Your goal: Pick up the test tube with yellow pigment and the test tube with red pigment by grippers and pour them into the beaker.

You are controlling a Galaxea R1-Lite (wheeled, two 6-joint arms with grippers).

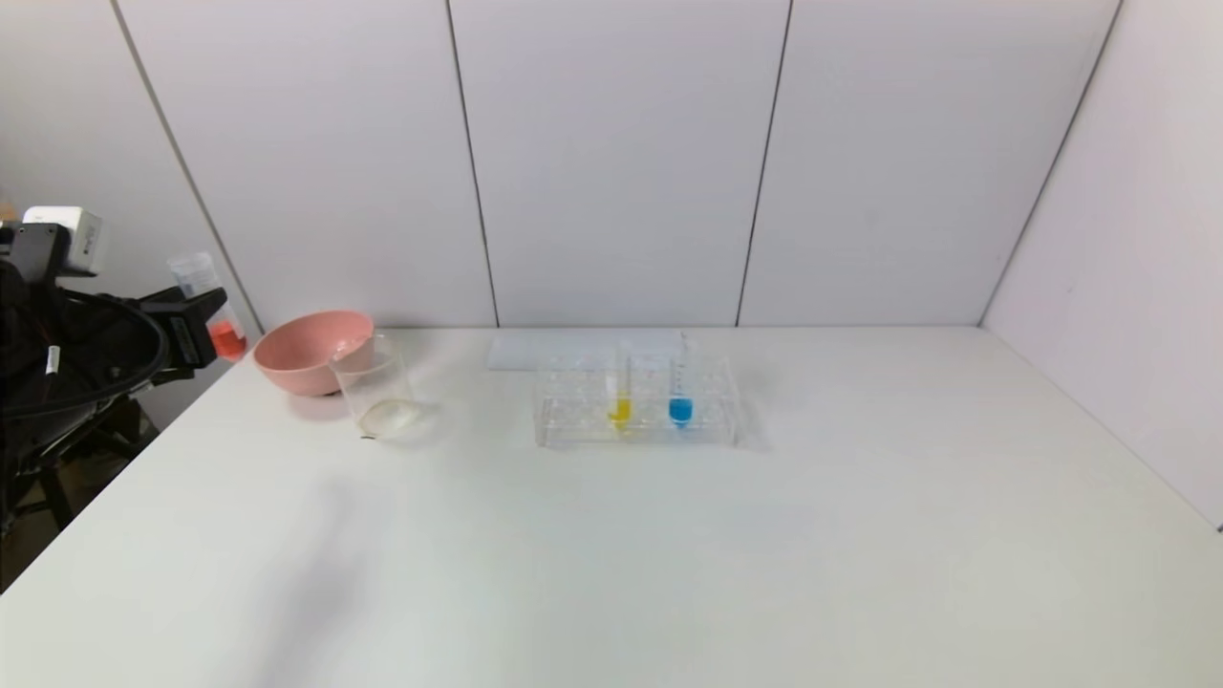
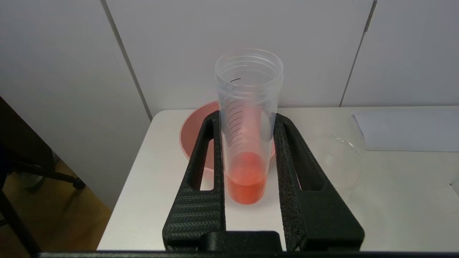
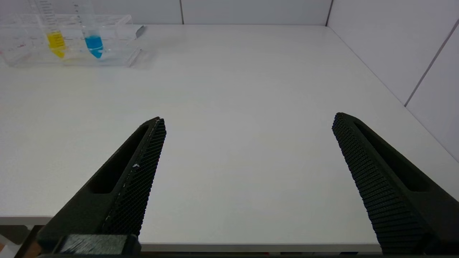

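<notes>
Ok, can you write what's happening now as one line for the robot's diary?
left tool: shut on red tube, off table's left edge | right tool: open, idle | yellow tube: in rack | beaker: no pigment yet

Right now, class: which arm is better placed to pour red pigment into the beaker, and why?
Left. The left gripper already clamps the red tube, upright, beside the bowl and beaker. The right gripper is open, empty, at the table's near edge.
</notes>
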